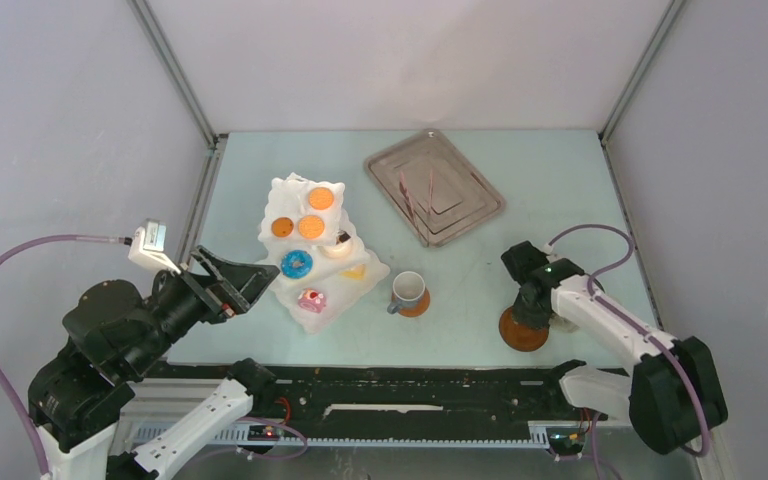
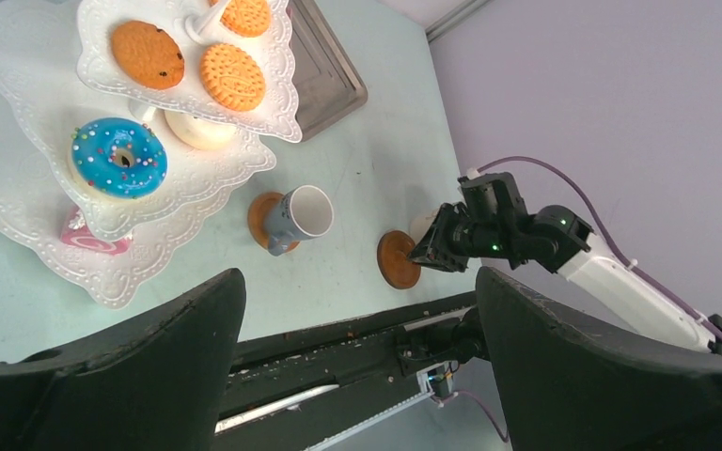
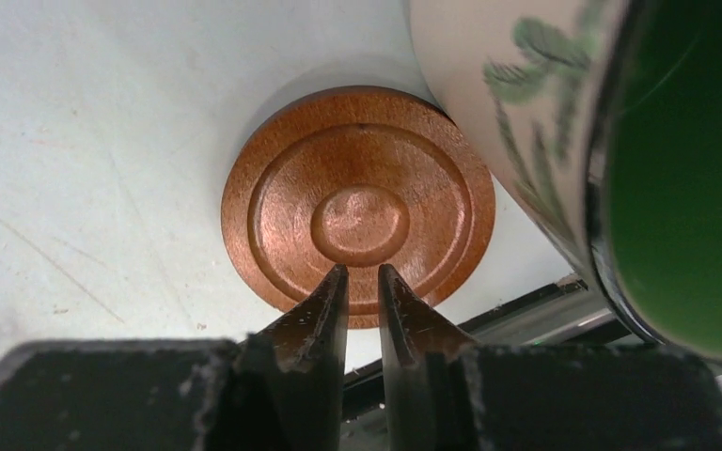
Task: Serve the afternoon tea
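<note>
The white three-tier stand (image 1: pixel 278 195) holds three orange biscuits (image 1: pixel 320 197) on top, a blue doughnut (image 1: pixel 296 264) on the middle tier, and a pink pastry (image 1: pixel 311 299) and a yellow cake slice (image 1: pixel 354 270) on the bottom tier. A small cup (image 1: pixel 410 292) stands on a brown coaster (image 2: pixel 263 221). My right gripper (image 3: pixel 361 272) is shut and empty, its tips just over a second brown coaster (image 3: pixel 357 202). The green-lined mug (image 3: pixel 677 169) stands right beside that coaster. My left gripper (image 2: pixel 357 357) is wide open and empty, raised left of the stand.
A silver metal tray (image 1: pixel 460 215) with pink tongs (image 1: pixel 415 195) lies at the back, right of the stand. The black base rail (image 1: pixel 410 385) runs along the near edge. Grey walls close in both sides.
</note>
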Tool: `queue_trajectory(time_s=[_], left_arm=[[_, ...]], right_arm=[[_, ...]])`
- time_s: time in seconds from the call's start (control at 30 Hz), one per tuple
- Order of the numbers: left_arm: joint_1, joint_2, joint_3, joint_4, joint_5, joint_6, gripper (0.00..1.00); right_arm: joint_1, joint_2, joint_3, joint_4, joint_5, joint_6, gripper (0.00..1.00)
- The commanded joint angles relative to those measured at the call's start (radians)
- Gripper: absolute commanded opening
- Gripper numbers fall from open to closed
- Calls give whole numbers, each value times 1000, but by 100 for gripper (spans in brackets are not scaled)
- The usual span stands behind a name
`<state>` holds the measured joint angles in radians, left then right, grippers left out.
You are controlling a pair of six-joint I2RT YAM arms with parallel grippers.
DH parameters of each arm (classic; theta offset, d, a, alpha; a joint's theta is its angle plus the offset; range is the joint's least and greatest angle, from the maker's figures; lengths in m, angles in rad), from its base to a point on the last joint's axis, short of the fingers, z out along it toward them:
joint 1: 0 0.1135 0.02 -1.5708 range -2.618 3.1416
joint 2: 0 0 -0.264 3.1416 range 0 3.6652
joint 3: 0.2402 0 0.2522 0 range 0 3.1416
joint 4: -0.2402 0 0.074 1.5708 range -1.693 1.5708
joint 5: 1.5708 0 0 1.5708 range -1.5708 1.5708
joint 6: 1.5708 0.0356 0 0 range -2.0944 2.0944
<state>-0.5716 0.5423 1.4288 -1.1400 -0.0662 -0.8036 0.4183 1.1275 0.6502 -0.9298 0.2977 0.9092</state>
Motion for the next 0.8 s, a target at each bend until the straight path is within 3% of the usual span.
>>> queue_trajectory(time_s=[0.0,0.5,0.77], left_arm=[[3,9,29,-5,17,14,99],[3,51,71,-35,9,44,99],[3,67,78,-41,8,56,99]], right_arm=[[-1,81,0,84,36,29,20],[97,226,20,289,-40,21,17],[143,397,180,324,-35,-36,17]])
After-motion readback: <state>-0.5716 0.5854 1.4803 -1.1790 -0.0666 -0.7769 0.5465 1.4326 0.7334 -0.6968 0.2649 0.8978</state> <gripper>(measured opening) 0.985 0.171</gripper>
